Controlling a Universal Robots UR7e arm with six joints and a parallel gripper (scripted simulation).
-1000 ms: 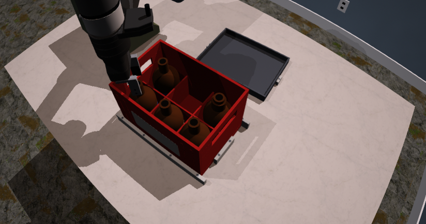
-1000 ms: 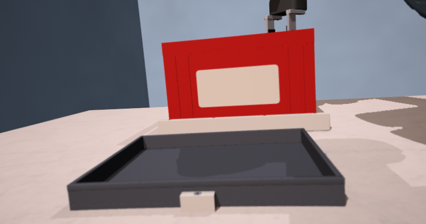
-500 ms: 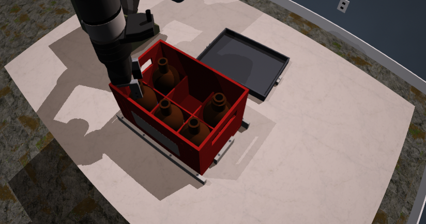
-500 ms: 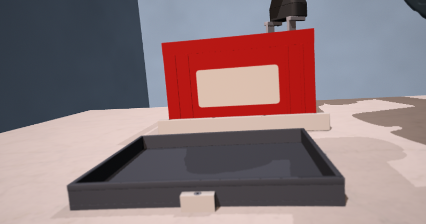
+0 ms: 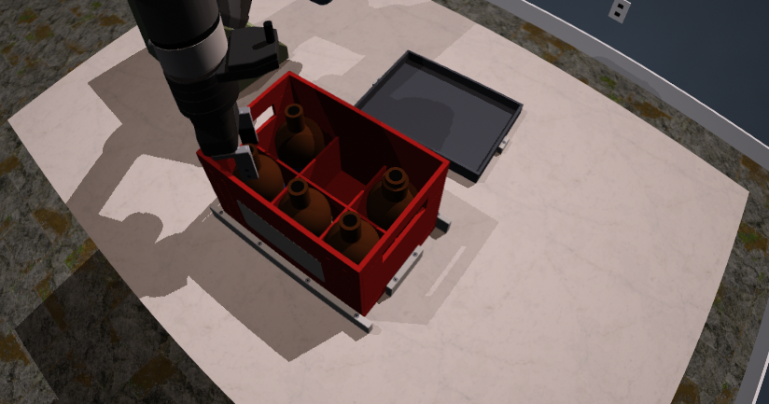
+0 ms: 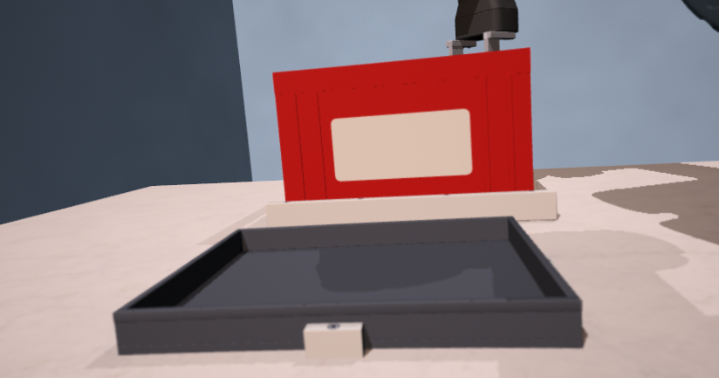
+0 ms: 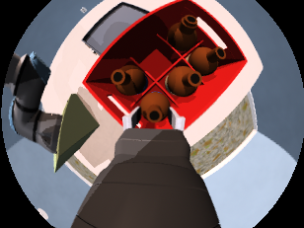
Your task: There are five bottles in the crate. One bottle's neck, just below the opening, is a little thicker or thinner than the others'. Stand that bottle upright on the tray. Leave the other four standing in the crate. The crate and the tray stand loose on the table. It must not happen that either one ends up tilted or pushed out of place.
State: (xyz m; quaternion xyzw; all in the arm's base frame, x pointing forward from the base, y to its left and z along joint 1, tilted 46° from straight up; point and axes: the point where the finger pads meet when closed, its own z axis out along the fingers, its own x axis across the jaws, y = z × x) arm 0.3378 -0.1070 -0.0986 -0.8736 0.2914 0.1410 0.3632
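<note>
A red crate [image 5: 328, 186] with dividers holds several brown bottles; it also shows in the wrist view [image 7: 164, 73]. My gripper [image 5: 246, 143] is open and reaches down into the crate's near-left corner compartment. Its fingers stand on either side of the neck of the bottle there [image 7: 153, 108], and I cannot tell if they touch it. That bottle's neck is hidden by the fingers in the top view. The other bottles [image 5: 294, 132] [image 5: 299, 199] [image 5: 350, 234] [image 5: 394, 188] stand upright. The dark grey tray [image 5: 440, 113] lies flat and empty beyond the crate, and fills the front of the exterior view [image 6: 352, 279].
One crate compartment [image 5: 361, 156], in the middle of the far row, is empty. Pale rails [image 5: 290, 271] lie along the crate's base. In the exterior view the crate wall [image 6: 405, 128] hides the bottles and my fingertips.
</note>
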